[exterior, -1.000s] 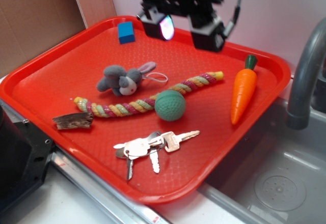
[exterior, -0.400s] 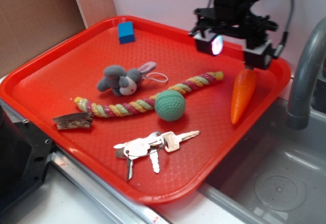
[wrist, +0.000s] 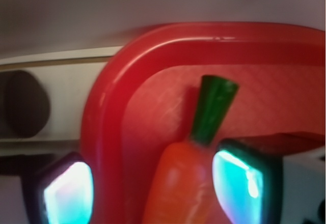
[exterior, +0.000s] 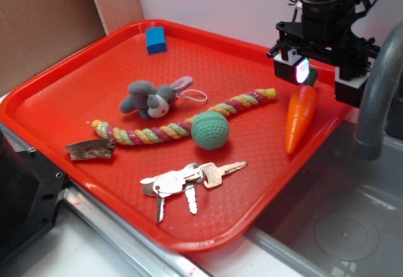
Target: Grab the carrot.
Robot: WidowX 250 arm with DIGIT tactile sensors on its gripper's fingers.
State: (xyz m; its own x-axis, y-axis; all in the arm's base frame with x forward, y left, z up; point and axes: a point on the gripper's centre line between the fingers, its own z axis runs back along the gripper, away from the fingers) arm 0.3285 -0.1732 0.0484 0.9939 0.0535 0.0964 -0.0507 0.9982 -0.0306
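Note:
The carrot point(exterior: 300, 116) is smooth orange plastic with a dark green stem and lies near the right rim of the red tray point(exterior: 56, 94), stem pointing to the back. My gripper point(exterior: 322, 79) hangs open just above the stem end, its two glowing pads spread wide. In the wrist view the carrot point(wrist: 178, 183) lies between the pads, close to the right one, and the gripper point(wrist: 153, 188) holds nothing. The left pad hovers over the tray's rim point(wrist: 107, 132).
On the tray lie a braided rope toy point(exterior: 170, 129), a green ball point(exterior: 210, 130), a grey plush bunny point(exterior: 151, 98), keys point(exterior: 186, 180), a wood piece point(exterior: 90, 150) and a blue block point(exterior: 155, 39). A grey faucet point(exterior: 378, 94) and sink point(exterior: 340, 226) stand at the right.
My gripper has travelled from the tray's back middle to the right and come over the carrot's stem end. Nothing on the tray has shifted.

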